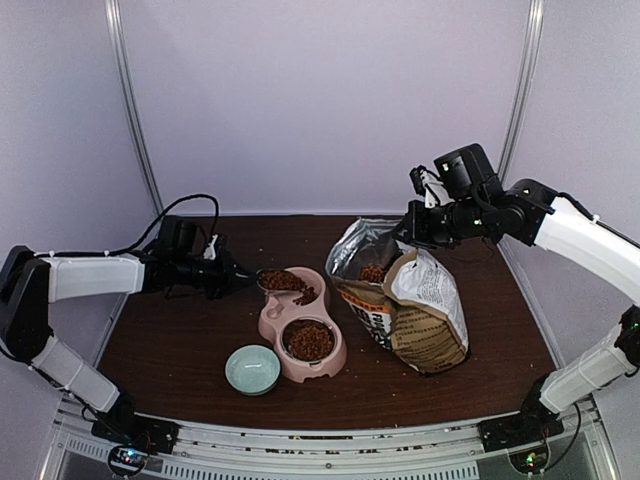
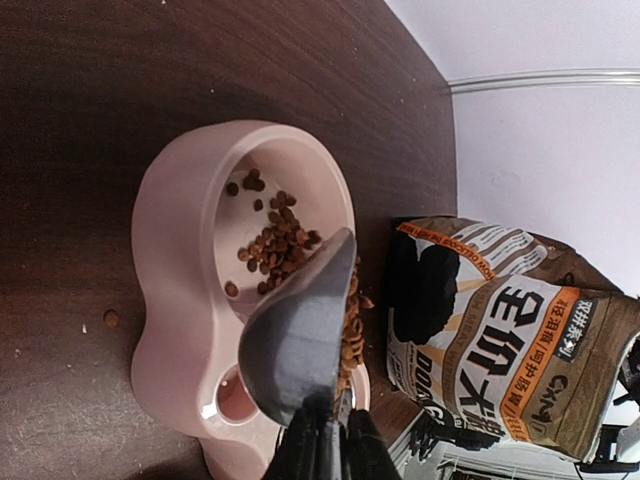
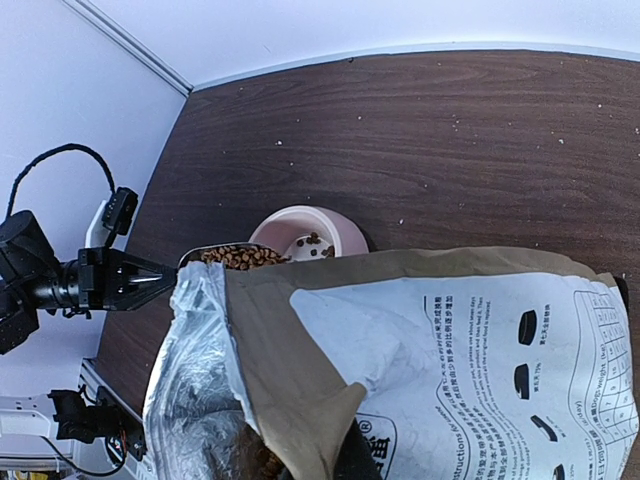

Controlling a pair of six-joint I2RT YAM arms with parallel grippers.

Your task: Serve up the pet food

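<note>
The left gripper (image 1: 222, 278) is squeezed tight on the handle of a grey plastic scoop (image 1: 272, 279). The scoop hangs over the far cup of a pink double bowl (image 1: 268, 322) that sits on the dark brown wooden table (image 1: 180, 340). In the left wrist view the scoop (image 2: 300, 340) is tipped on its side above that cup, with the gripper fingers (image 2: 305, 450) closed on its handle at the bottom of the picture. The pet food (image 2: 275, 245), little reddish-brown dry bits, lies in a loose pile in the far cup, and more of it sits at the lip of the scoop. The near cup is full of the same bits (image 1: 310, 341). More can be seen inside the open top of a big brown and white paper bag (image 1: 420, 320), which stands just to the right of the pink bowl. The right gripper (image 1: 414, 230) is pinched shut on the top edge of the bag and holds its mouth up. A small round pale green bowl (image 1: 252, 370) sits just beside the near cup, on its left.
</note>
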